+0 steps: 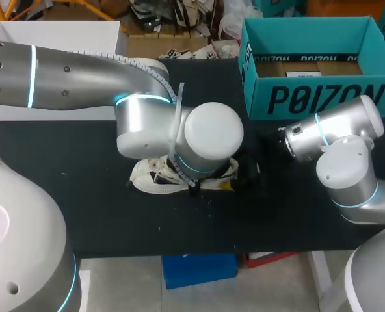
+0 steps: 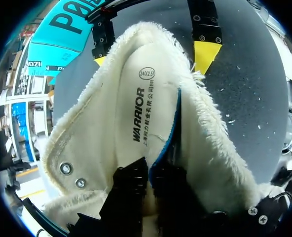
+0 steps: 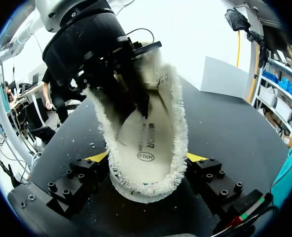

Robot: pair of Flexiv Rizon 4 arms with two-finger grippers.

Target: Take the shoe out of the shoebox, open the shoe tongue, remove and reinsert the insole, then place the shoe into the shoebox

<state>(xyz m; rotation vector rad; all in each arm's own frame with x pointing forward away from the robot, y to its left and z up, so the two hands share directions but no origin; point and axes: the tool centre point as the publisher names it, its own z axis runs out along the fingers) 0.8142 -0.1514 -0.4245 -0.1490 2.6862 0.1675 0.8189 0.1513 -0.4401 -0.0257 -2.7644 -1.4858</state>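
The left arm (image 1: pixel 147 117) comes in from the upper left of the head view and ends over the middle of the frame, its wrist covering much of the shoe (image 1: pixel 155 177). The shoe is a white one with a fleece lining and lies on the black worktop (image 1: pixel 82 169), just below the centre of that view. The left hand (image 2: pixel 150 174) reaches down into the shoe's opening. Its two dark fingers are closed to a narrow pinch on the cream insole (image 2: pixel 136 98), whose blue underside shows along one raised edge. To the right of the shoe, the right arm (image 1: pixel 339 140) comes in from the right edge. The right hand (image 3: pixel 147 158) stands wide, with one yellow tip against each fleecy side of the shoe's end, so it grips the shoe between them. The teal shoebox (image 1: pixel 322 97) stands open in the upper right of the head view, apart from the shoe.
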